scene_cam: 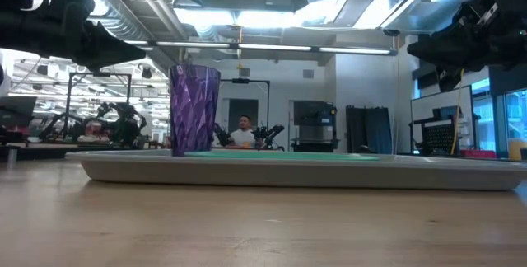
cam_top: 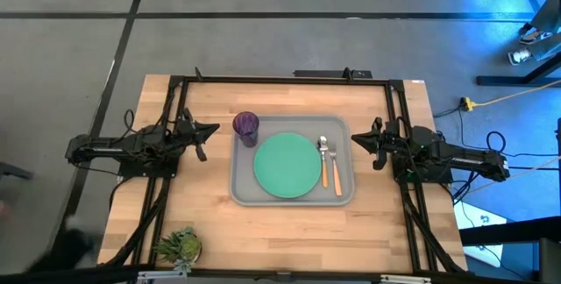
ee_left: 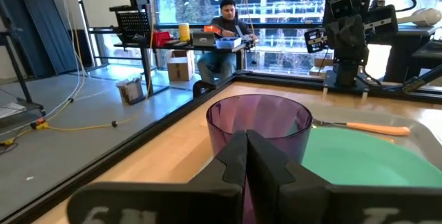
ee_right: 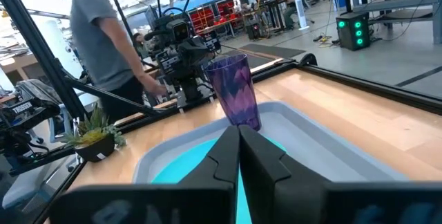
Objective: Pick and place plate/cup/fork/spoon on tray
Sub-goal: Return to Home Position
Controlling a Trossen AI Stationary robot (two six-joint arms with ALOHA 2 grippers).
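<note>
The grey tray [cam_top: 241, 192] lies in the middle of the table. The mint-green plate [cam_top: 287, 165] lies flat on it. The purple cup [cam_top: 246, 127] stands upright in the tray's far left corner; it also shows in the left wrist view [ee_left: 259, 131]. The fork [cam_top: 323, 161] and the spoon [cam_top: 334, 170] lie side by side on the tray, right of the plate. My left gripper [cam_top: 212, 130] is shut and empty, left of the tray. My right gripper [cam_top: 356, 138] is shut and empty, right of the tray. Both hover above the table.
A small potted plant [cam_top: 180, 245] stands at the table's near left corner. Black frame rails [cam_top: 280, 80] run along the table's far edge and sides. A person sits in the room beyond the table [ee_left: 224, 27].
</note>
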